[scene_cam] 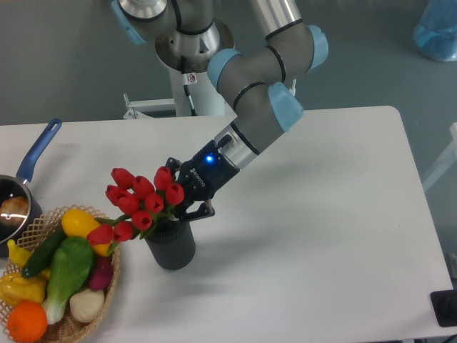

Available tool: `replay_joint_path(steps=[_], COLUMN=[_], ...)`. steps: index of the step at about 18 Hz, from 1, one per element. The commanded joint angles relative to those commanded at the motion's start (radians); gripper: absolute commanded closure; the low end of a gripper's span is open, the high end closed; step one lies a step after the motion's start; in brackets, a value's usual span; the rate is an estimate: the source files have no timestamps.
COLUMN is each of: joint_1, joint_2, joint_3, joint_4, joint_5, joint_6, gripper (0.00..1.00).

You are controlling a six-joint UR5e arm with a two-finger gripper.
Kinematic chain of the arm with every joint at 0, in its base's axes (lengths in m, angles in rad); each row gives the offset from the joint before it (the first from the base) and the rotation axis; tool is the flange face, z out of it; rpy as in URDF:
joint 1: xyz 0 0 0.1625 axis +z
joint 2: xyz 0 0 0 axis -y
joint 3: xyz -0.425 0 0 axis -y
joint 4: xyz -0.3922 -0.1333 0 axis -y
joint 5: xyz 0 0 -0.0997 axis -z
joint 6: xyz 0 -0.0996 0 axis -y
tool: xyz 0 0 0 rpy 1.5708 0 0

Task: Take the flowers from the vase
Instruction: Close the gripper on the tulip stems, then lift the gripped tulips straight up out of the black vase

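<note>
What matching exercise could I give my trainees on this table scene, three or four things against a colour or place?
Things:
1. flowers
2. vase
3. saucepan
4. wicker basket

Descriptions:
A. at the table's left edge, blue handle
B. dark grey, standing beside the basket
C. red buds, leaning left over the basket's rim
D. holds colourful vegetables and fruit

Pairs: 1-C, 2-B, 3-A, 4-D

White table [335, 236]. Directly on it: dark vase [171, 246] left of centre; wicker basket [107, 300] at front-left corner; saucepan [21, 187] at left edge.
</note>
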Motion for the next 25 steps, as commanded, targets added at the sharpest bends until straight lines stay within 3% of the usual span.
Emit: replay_joint_path(steps=[15,25], joint_1=[0.078,0.078], joint_2=[0.058,0.087], joint_3=[0.003,0.015], joint_4=[0.000,-0.002], joint_5=[-0.147,-0.224], joint_6=[-0.029,-0.040], gripper=[0.68,0.68])
